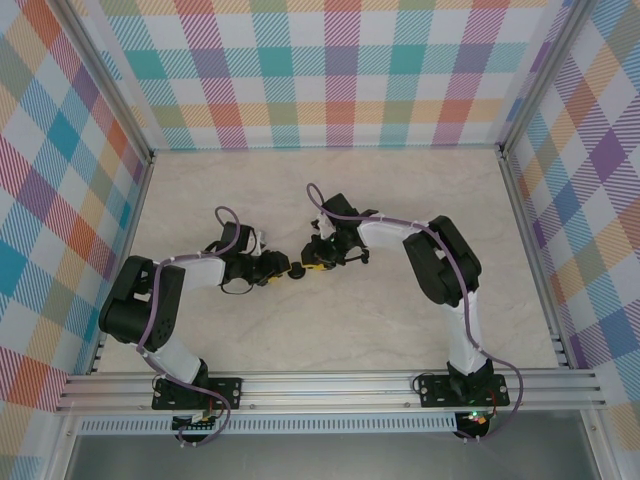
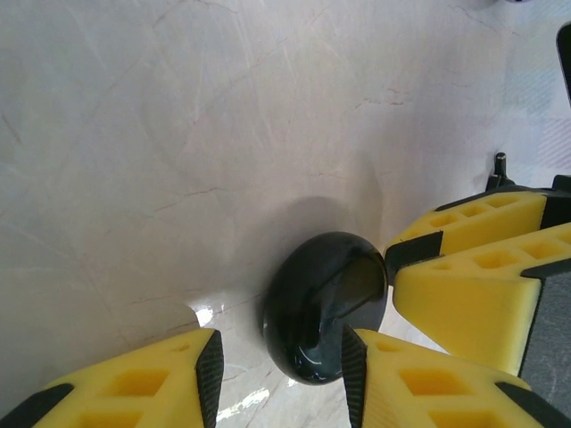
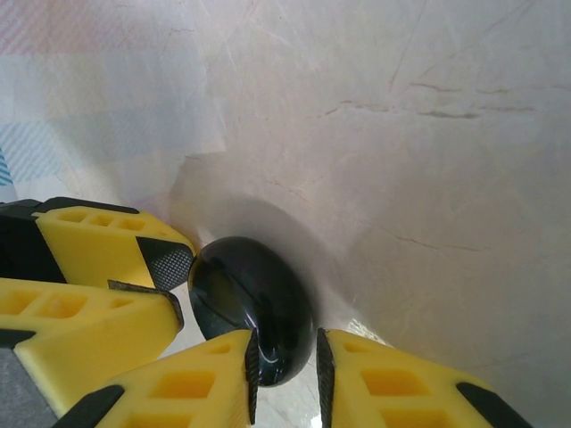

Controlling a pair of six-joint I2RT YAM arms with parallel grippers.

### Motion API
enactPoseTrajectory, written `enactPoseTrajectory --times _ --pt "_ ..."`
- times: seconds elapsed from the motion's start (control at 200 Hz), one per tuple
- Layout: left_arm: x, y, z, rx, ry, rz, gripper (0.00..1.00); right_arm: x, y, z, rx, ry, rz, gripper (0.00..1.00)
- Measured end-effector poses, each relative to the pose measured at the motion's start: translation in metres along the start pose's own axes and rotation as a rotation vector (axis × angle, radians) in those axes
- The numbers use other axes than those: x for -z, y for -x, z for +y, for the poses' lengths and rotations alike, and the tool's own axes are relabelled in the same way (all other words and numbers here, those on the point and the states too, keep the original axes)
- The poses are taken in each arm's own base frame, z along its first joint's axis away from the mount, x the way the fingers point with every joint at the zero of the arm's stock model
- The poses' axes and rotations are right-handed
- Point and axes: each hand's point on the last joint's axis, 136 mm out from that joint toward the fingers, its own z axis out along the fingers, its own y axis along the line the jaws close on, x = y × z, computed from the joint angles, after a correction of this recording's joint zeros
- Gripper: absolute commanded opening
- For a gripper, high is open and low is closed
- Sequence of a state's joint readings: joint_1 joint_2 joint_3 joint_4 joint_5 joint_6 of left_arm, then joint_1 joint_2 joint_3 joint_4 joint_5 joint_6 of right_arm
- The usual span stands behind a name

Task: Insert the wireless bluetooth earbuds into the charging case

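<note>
A glossy black round charging case (image 2: pixel 326 303) stands on its edge on the pale marble table, with both grippers meeting at it mid-table. My left gripper (image 2: pixel 278 346) is open around the case's lower part. Its right finger (image 2: pixel 352 366) touches the case and a wide gap separates the left finger (image 2: pixel 210 374) from it. My right gripper (image 3: pixel 286 346) has its pads partly open and closing at the rim of the case (image 3: pixel 254 299), whose seam line shows. From above, the left gripper (image 1: pixel 291 270) and the right gripper (image 1: pixel 314 264) are tip to tip. The earbuds are out of view.
The right gripper's yellow fingers (image 2: pixel 473 259) crowd the case in the left wrist view, and the left gripper's fingers (image 3: pixel 98 267) crowd it in the right wrist view. Checked walls (image 1: pixel 340 70) and metal rails (image 1: pixel 330 385) border the table (image 1: pixel 400 190).
</note>
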State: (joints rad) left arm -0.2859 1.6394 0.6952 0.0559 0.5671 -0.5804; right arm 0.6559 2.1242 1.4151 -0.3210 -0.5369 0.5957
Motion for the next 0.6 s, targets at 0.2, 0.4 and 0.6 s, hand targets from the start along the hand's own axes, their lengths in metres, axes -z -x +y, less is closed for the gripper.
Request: enactPoseTrajectory --times 0.2,0.4,0.6 --pt "-0.0036 -0.0026 -0.0006 0.000 -0.007 0.013 0.42 -0.0031 -0.0002 0.0000 -0.002 0.010 0.010 0.24" --pt "-0.0058 -0.0021 -0.0040 0.007 -0.027 0.017 0.42 -0.0043 -0.0001 0.0008 -0.001 0.015 0.013 0.22" --pt "-0.0082 -0.0012 -0.0068 0.020 -0.044 0.017 0.42 -0.0044 -0.0004 0.0012 -0.003 0.018 0.014 0.21"
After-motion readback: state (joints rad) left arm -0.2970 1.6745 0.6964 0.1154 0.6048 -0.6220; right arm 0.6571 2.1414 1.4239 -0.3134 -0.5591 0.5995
